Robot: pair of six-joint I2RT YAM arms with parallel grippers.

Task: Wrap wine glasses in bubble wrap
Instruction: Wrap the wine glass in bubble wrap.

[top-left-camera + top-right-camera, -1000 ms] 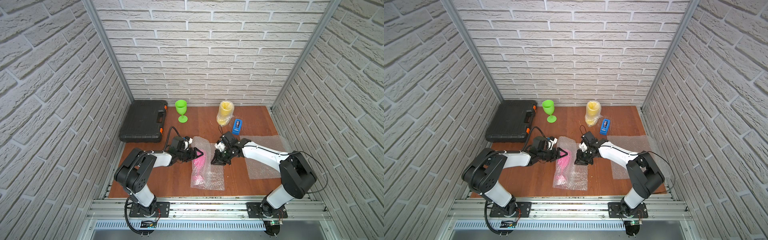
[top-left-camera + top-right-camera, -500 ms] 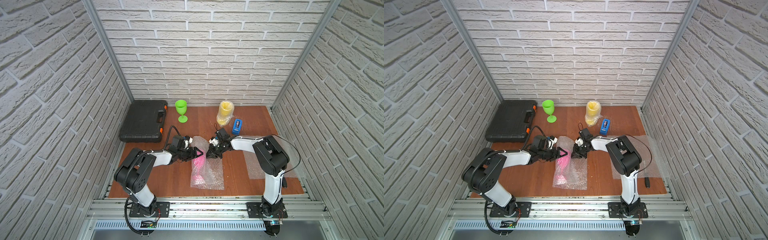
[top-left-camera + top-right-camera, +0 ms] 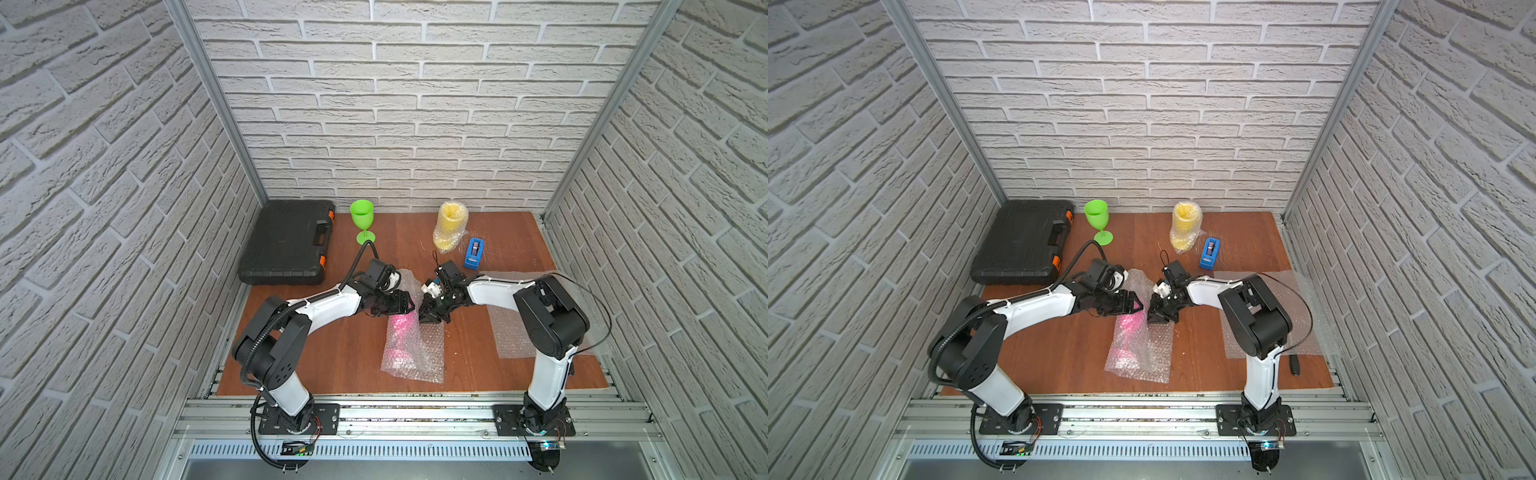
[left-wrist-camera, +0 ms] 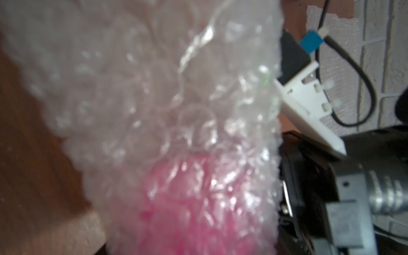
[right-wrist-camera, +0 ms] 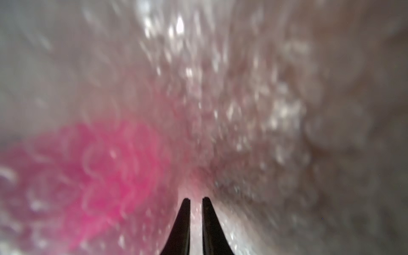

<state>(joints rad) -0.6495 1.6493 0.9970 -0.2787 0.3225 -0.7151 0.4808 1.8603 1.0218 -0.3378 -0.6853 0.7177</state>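
Centrally, the pink goblet (image 3: 400, 328) lies on its side on the table (image 3: 340, 345). It is rolled loosely in wrap (image 3: 428, 357) that spreads past it toward the right arm's side. Both claws meet at the bundle's far end, near each other but apart.

The left claw (image 3: 405, 306) comes in low, its jaws standing wide about that end, with a bit of pink showing at the tips. Its wrist view is filled with blurred wrap and pink and shows no fingers. Whether it presses on the goblet or only stands round it I cannot tell.

The right claw (image 3: 432, 318) points down at the wrap just beside the goblet. In its wrist view the two black fingertips (image 5: 209, 220) are nearly together against the wrap, with no fold gripped between them.

By the back wall the green goblet (image 3: 362, 214) stands upright and bare, beside the black case (image 3: 286, 243). The yellow goblet (image 3: 451, 216) stands already wrapped, with the blue tape dispenser (image 3: 474, 252) just beside it. A second sheet (image 3: 509, 336) lies flat under the right arm.
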